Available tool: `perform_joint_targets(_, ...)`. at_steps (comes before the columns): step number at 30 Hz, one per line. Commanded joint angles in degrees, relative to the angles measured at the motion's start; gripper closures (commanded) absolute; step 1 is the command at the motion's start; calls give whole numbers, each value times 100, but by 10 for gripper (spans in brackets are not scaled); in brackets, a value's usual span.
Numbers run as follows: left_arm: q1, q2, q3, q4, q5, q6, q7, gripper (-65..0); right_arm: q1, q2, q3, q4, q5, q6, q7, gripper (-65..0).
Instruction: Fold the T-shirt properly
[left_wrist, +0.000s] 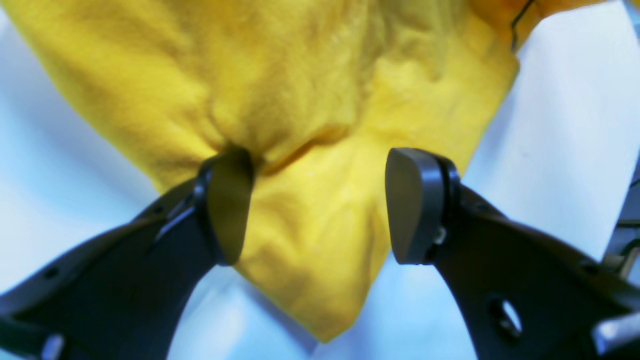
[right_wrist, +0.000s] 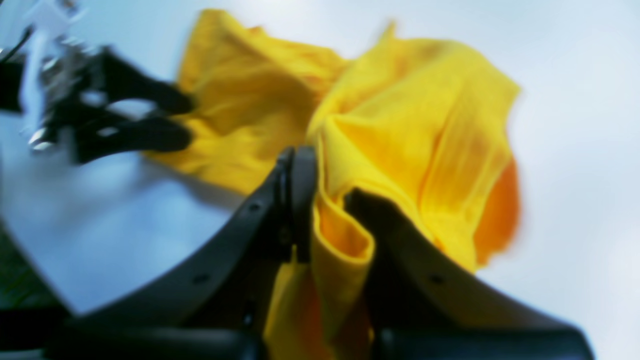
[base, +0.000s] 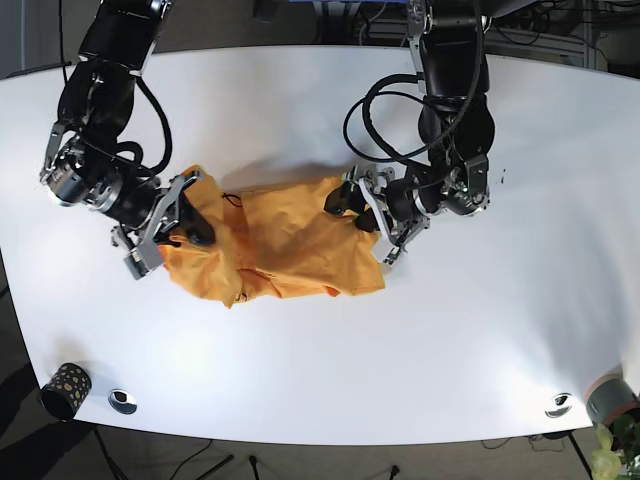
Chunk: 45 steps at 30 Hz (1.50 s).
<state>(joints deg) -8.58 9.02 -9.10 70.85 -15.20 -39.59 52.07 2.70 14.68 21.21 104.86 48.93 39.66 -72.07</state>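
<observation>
Right tool (right_wrist: 330, 200) pinched the yellow T-shirt (base: 285, 240); left tool (left_wrist: 320, 205) stood agape at a corner of the T-shirt.

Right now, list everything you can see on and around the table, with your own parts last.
T-shirt: one, yellow, crumpled at the table's middle, between the two arms.
Table: one, white, filling the base view.
Cup: one, dark with light speckles, off the table's near left corner.
Round discs: two, silvery, one at each near corner of the table.
Plant: one, green, bottom right corner, partly cut off.
Left claw: one, black, open over a corner of the shirt.
Right claw: one, black, shut on a fold of the shirt.
</observation>
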Motion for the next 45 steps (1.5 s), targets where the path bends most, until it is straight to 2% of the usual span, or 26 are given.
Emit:
perform_joint_targets(1,18,-2,9,-197,153,87,362,-392,69,-162,-148,94,158,34,152,0)
perform_joint_targets(6,10,-2,9,-267,39,87,362,-392,271,-461,-508,-213,158,34,161,0)
perform_joint_targets(10,27,-2,9,-267,39,87,362,-392,561,-681,-851,-855,149,34,451,0)
perform_joint_targets(14,53,-2,9,-267,39,87,362,-392,930,-690,-1264,-1312,149,34,741,0)
perform_joint_targets(19,53,-2,9,-267,39,96,362,-392,1247,-707,-1616,-1541,149,34,785,-6)
perform_joint_targets(23,53,-2,9,-267,39,96,362,-392,1475,-716,-1853,-1699,-53,34,794,-119)
perform_joint_targets(26,62,-2,9,-241,12,96,362,-392,1572,-751,-1897,-1725,-431,34,794,-201)
perform_joint_targets(30,62,-2,9,-241,4,96,362,-392,1651,-1006,-1906,-1743,-1099,34,794,-352)
perform_joint_targets(32,62,-2,0,-232,-5,69,362,-392,1686,-1033,-1906,-1725,-1398,34,794,-415)
perform_joint_targets(33,62,-2,-8,-215,-14,60,362,-390,1704,-1050,-1897,-1717,-1407,34,785,-441)
perform_joint_targets(36,53,-2,-26,172,-119,60,362,-390,1695,-997,-1853,-1646,-1134,34,759,-450)
perform_joint_targets(41,335,-2,-35,1359,-744,60,388,-390,1572,-514,-1756,-1409,-185,34,794,-422)
perform_joint_targets(45,546,-203,-26,2291,-981,69,406,-390,1414,-373,-1370,-1409,457,34,777,-423)
